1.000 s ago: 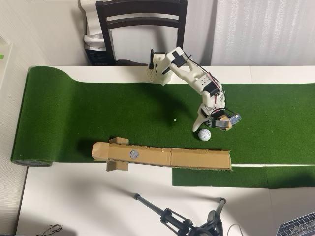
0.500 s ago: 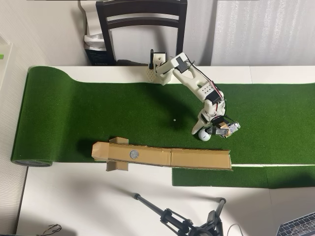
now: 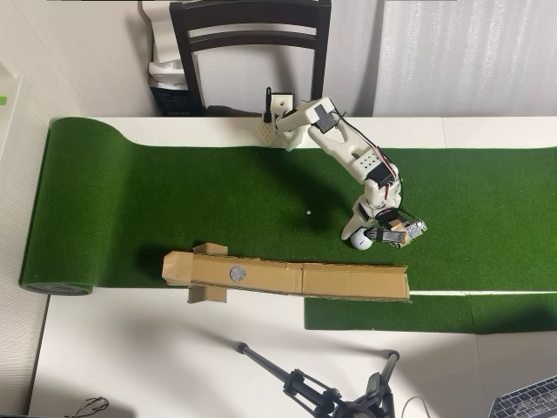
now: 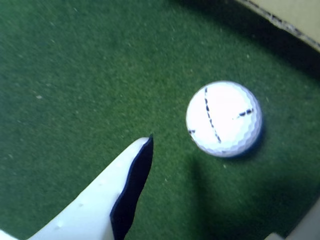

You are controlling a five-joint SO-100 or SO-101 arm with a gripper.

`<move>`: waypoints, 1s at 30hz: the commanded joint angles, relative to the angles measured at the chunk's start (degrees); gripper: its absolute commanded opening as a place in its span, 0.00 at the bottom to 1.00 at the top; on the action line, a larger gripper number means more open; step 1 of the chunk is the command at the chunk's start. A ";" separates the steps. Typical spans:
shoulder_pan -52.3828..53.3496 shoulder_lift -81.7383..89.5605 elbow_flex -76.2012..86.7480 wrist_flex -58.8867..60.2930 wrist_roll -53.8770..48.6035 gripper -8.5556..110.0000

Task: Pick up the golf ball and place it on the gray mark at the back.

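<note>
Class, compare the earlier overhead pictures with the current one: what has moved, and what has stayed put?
The arm has lowered a little, bringing the gripper onto the golf ball. The ball rests on the turf; in the wrist view the jaws are open around it, not yet closed. The ball, the gray mark and the cardboard ramp have not moved.

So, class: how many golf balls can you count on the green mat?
1. The golf ball lies on the green mat beside the hand, near the cardboard ramp. None seems hidden.
</note>
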 commanded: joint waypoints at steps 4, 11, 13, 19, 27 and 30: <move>0.26 -1.93 -10.02 -0.70 0.35 0.52; 0.35 -4.57 -12.92 -0.35 0.35 0.52; 0.35 -4.92 -12.92 -0.44 0.35 0.52; 0.53 -6.77 -12.74 0.18 0.26 0.52; 1.93 -9.23 -12.48 0.26 -0.44 0.52; 2.02 -9.40 -12.57 0.26 -0.26 0.52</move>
